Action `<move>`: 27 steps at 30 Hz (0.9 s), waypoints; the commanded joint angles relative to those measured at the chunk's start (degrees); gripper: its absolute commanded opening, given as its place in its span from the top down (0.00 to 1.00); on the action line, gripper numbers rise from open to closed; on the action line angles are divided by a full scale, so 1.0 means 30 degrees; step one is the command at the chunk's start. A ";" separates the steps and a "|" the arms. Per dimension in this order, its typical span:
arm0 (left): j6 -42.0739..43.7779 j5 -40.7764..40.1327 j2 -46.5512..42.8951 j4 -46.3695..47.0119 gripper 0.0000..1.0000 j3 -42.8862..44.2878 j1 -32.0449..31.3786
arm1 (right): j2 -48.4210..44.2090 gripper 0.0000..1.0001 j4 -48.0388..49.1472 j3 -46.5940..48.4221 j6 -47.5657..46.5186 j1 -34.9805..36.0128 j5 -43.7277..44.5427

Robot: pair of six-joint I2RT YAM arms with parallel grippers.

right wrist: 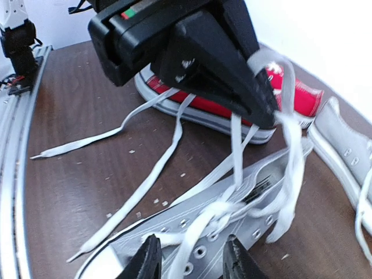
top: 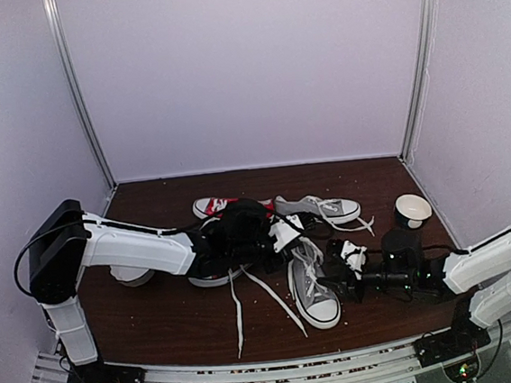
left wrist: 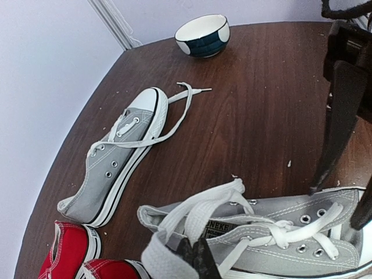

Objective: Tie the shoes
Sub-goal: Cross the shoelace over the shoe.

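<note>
1. Worktop (top: 160, 323): one, dark brown wood. All positions below are given from the front grey shoe (top: 319, 301).

2. Arms: two. The left arm (top: 143, 247) reaches in low from the left of the front grey shoe, with its forearm nearly level. The right arm (top: 489, 264) reaches in low from the right of that shoe, also nearly level.

3. Hands: two.
   - The left hand (right wrist: 264, 116) is above the heel end of the front grey shoe. Its fingers are pressed together on a white lace (right wrist: 293, 145), which rises from the shoe in a loop.
   - The right hand (right wrist: 190, 261) is just above the eyelet rows of the front grey shoe. Its fingers stand partly apart on either side of a lace strand and do not clamp it.

4. Shoes: four.
   - Grey: two. The front grey shoe stands on its sole, toe towards the arm bases, with its laces crossed in one twist over the eyelets.
   - The rear grey shoe (top: 325, 206) lies crosswise behind the front grey shoe, with its laces loose.
   - Red: two (left wrist: 67, 250), behind and to the left of the front grey shoe, partly hidden by the left arm.

5. Bowl (top: 413, 209): one, behind and to the right of the front grey shoe, upright.

6. Loose lace ends (top: 238, 315): two, flat on the worktop left of the front grey shoe.
</note>
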 commanded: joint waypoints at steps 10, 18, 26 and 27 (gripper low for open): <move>0.0001 0.0094 -0.0658 -0.0120 1.00 0.0889 0.0013 | 0.7191 0.75 1.0825 0.1922 -1.0333 0.2214 0.9010; -0.0020 0.0387 -0.0590 -0.0181 1.00 0.0949 0.0318 | 0.7600 0.74 0.9339 0.2805 -1.2565 0.2188 1.1210; -0.0225 0.0800 -0.0459 -0.0379 1.00 0.1209 0.0795 | 0.7514 0.78 0.9311 0.2216 -1.5126 0.2362 1.1272; -0.0265 0.0797 -0.0446 -0.0441 1.00 0.1213 0.0825 | 0.7347 0.78 0.8947 0.2106 -1.5141 0.2443 1.1209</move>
